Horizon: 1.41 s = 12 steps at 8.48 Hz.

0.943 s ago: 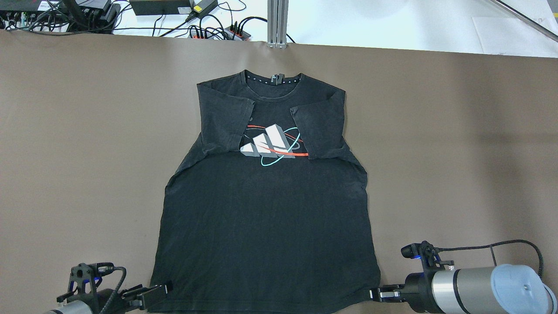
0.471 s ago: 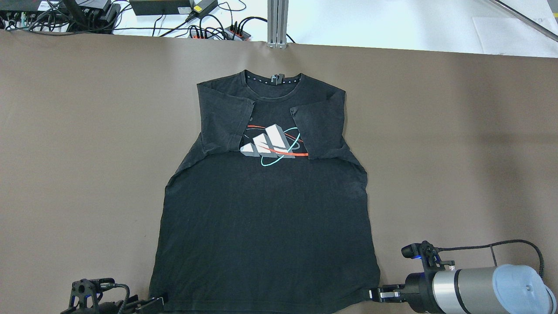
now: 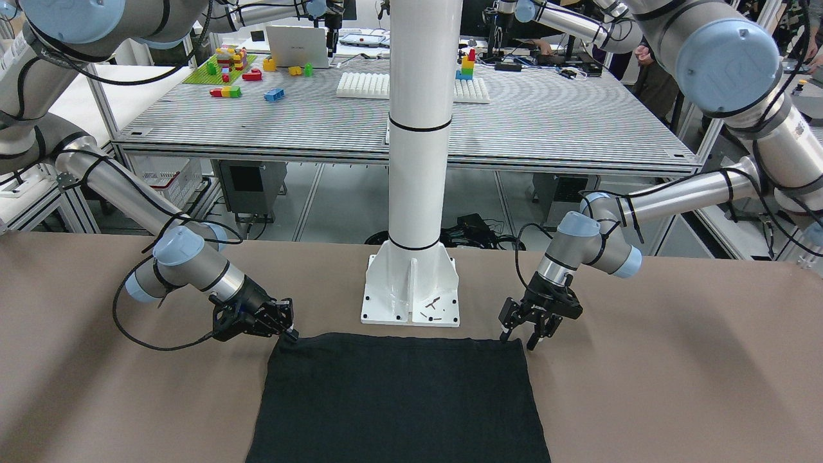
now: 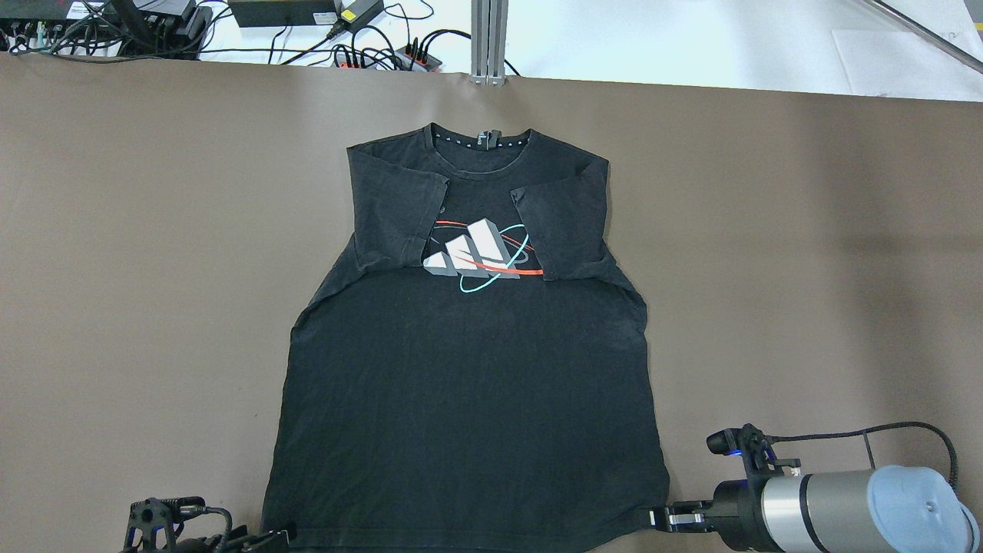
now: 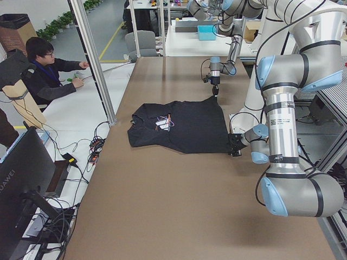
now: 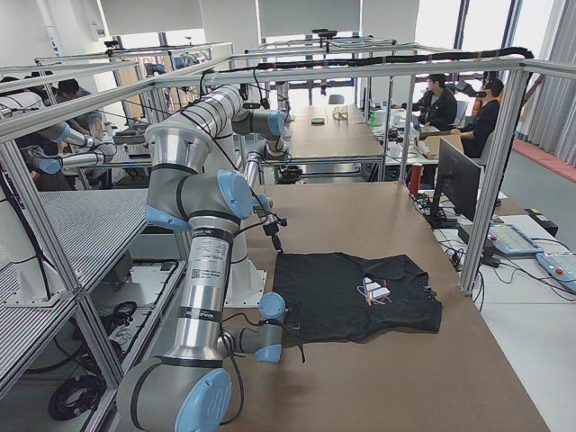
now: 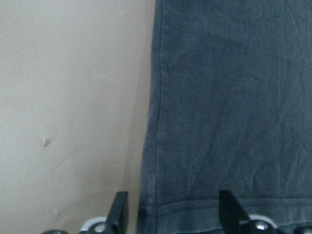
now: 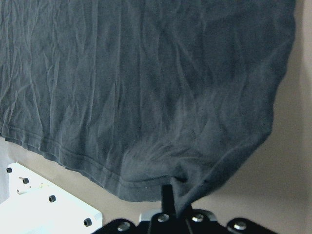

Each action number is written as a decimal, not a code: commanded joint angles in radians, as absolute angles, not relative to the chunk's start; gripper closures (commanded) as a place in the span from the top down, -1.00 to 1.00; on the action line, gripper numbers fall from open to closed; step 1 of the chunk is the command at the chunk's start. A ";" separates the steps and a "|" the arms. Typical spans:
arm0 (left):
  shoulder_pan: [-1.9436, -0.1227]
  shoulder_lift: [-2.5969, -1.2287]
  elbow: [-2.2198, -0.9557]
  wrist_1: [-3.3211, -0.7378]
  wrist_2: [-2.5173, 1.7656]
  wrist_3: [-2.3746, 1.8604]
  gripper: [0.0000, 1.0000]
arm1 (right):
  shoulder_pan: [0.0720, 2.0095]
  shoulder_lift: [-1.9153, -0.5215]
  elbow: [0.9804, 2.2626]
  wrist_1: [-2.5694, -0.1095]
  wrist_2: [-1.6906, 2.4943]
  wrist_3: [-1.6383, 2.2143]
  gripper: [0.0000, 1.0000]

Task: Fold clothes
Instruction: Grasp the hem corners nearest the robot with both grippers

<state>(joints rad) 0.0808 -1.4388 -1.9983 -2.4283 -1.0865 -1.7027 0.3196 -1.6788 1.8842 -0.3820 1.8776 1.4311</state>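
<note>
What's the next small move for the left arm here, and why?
Probably close the left gripper on the T-shirt hem corner. The wrist view shows its fingers open, straddling that corner, hem between them. The right gripper already looks pinched on the opposite corner, fabric bunched at its tip. Both corners need holding before the hem is lifted for the fold.

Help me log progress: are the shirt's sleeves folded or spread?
Folded: both sleeves lie inward over the shirt chest, beside the logo.

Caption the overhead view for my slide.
T-shirt flat, sleeves folded in; right gripper pinching one hem corner, left gripper open at the other.
</note>
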 commanded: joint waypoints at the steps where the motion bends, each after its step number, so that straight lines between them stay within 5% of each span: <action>1: 0.083 -1.439 -1.997 -2.427 -1.086 -1.703 -0.62 | 0.319 -1.678 1.887 -0.382 1.878 1.431 -1.00; 4: 0.097 -1.483 -1.990 -2.424 -1.072 -1.703 -0.97 | 0.319 -1.678 1.898 -0.382 1.878 1.431 -1.00; 6: 0.092 -1.493 -2.009 -2.424 -1.081 -1.703 -1.00 | 0.321 -1.680 1.905 -0.382 1.876 1.433 -1.00; 8: 0.081 -1.453 -2.156 -2.424 -1.127 -1.697 -1.00 | 0.342 -1.689 1.975 -0.382 1.922 1.433 -1.00; 12: -0.211 -1.460 -2.241 -2.522 -1.526 -1.627 -1.00 | 0.583 -1.706 2.052 -0.327 2.253 1.532 -1.00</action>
<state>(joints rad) -0.0883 -1.4305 -2.2202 -2.4635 -1.3596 -1.6818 0.4853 -1.6955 2.0036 -0.3775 2.1040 1.4506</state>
